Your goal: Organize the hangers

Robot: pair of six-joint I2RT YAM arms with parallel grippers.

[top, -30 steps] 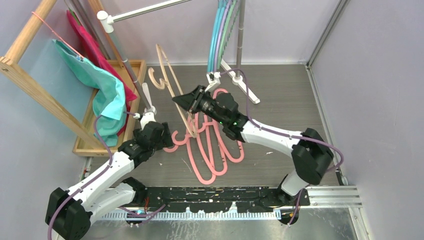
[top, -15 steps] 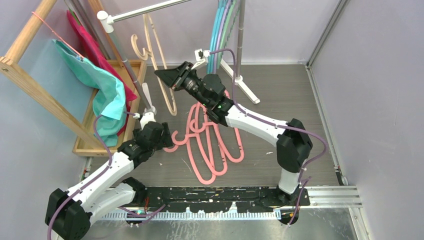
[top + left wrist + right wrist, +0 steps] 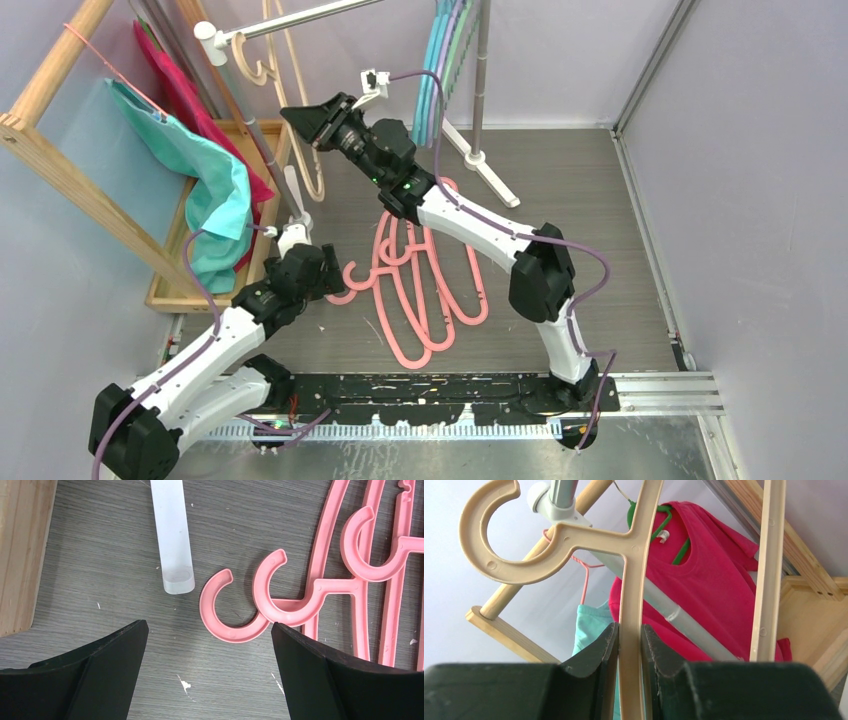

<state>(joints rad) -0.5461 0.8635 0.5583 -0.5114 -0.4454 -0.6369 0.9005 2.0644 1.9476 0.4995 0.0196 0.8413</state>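
My right gripper [image 3: 300,117] [image 3: 630,640] is shut on a beige hanger [image 3: 307,172] [image 3: 631,570] and holds it up at the back left. Its hook [image 3: 248,60] [image 3: 494,535] is beside the capped end of the grey rail [image 3: 290,20] [image 3: 555,500]; whether it rests on the rail I cannot tell. Several pink hangers [image 3: 420,290] [image 3: 325,580] lie on the floor. My left gripper [image 3: 335,275] [image 3: 207,635] is open just above the floor, close to their hooks [image 3: 227,610]. Blue, lavender and green hangers [image 3: 445,55] hang on the rail at the back.
A wooden rack [image 3: 60,150] with a teal cloth [image 3: 215,190] and a red cloth [image 3: 175,85] [image 3: 714,595] stands at the left, on a wooden tray [image 3: 265,130]. The rail stand's white foot [image 3: 490,175] [image 3: 172,535] lies on the floor. Walls close in at the right.
My right gripper has lifted the beige hanger up and to the back left, from above the pink pile towards the rail's end. My left arm has barely moved.
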